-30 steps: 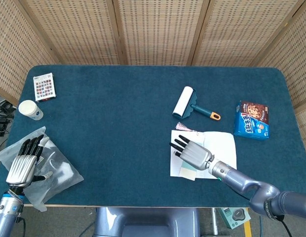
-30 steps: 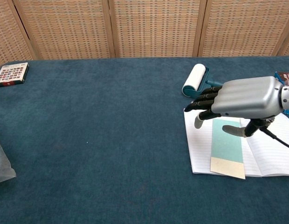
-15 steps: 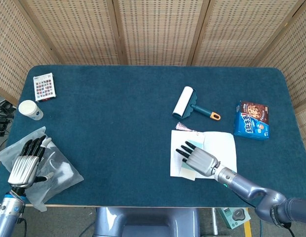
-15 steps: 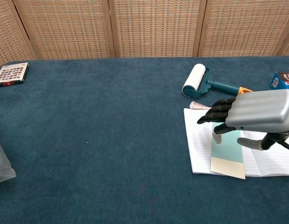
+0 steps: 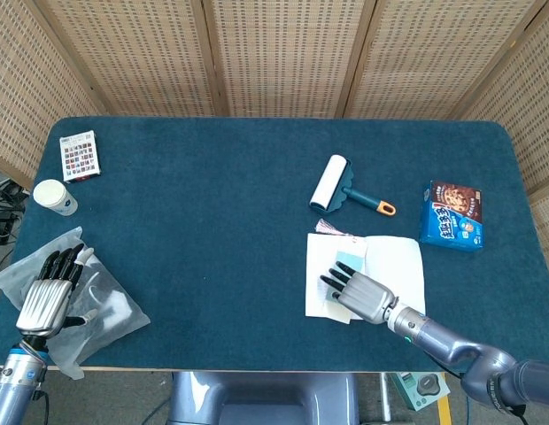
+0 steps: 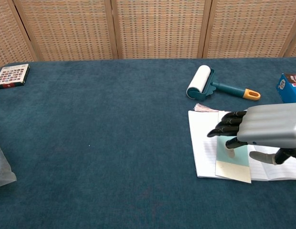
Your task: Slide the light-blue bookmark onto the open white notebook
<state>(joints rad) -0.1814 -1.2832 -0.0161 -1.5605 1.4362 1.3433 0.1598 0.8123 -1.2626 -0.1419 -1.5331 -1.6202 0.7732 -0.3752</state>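
The right hand [image 6: 269,128] has drawn back over the light-blue bookmark [image 6: 232,160].

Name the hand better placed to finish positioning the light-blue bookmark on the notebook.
Right. The right hand is directly over the light-blue bookmark on the open white notebook. The left hand is across the table at its far left corner, over a clear plastic bag.

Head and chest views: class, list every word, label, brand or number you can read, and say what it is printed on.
No text can be read in either view.
Blue snack box: print on the front, too blurred to read.
Small card box: a grid of tiny pictures, no legible words.
White cup: faint marks, too small to read.
Notebook: ruled lines only.
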